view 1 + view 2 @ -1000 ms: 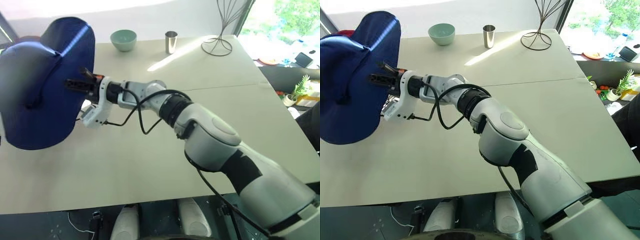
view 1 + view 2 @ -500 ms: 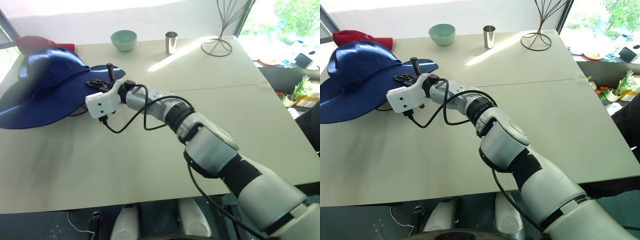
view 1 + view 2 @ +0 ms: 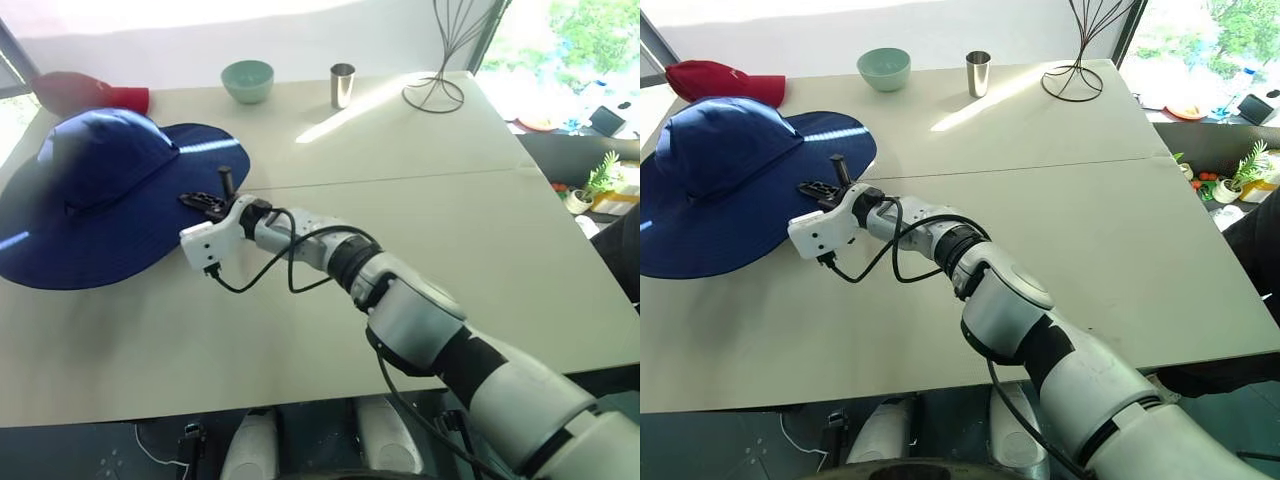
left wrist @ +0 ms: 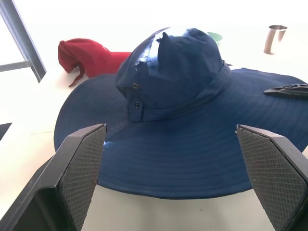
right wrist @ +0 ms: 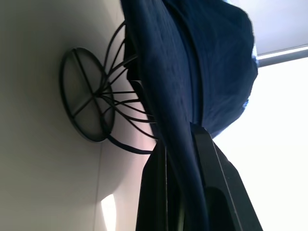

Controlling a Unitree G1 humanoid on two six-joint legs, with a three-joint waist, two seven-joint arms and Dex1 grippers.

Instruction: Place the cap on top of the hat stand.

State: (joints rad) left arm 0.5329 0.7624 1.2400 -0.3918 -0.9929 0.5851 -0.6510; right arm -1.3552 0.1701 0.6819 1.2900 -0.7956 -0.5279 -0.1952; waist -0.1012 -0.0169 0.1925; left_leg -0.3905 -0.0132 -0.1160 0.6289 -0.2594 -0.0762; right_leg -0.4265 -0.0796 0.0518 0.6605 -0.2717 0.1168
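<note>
Over the black globe-shaped wire hat stand [image 5: 103, 103], I see the floppy navy-blue wide-brimmed cap [image 3: 100, 195] draped. My right pincer [image 3: 212, 193] stays clenched on its brim. My left pincer [image 4: 180, 180] is spread wide, released.

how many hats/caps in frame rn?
2. The navy cap lies draped over the hat stand at the table's left, its brim pinched in the right gripper. A red cap lies behind it near the table's far-left corner.
</note>
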